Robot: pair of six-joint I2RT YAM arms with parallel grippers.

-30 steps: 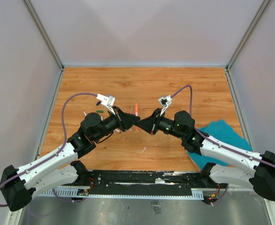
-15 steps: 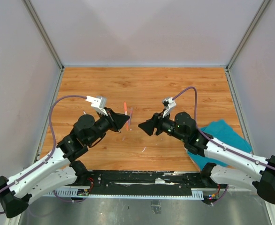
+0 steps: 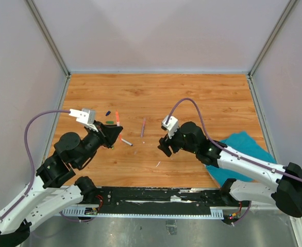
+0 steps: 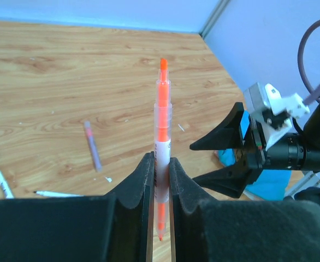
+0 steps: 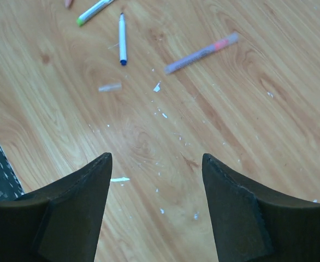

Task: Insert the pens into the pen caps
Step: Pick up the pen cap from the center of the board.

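L tool [image 4: 160, 166] clamped on orange pen [image 4: 162, 103], upright mid-frame; capped? Can't tell. R tool [image 5: 154, 169] wide open, empty, over counter [image 5: 269, 142]. Loose in upper frame: purple pen [image 5: 201, 53] + others. Most left to do, I reckon.

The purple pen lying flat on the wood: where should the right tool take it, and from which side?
Mid-barrel on the purple pen, from straight above, the open right tool spanning its width. It lies flat and slim with nothing touching it, so a central pinch probably keeps it balanced and leaves both ends free.
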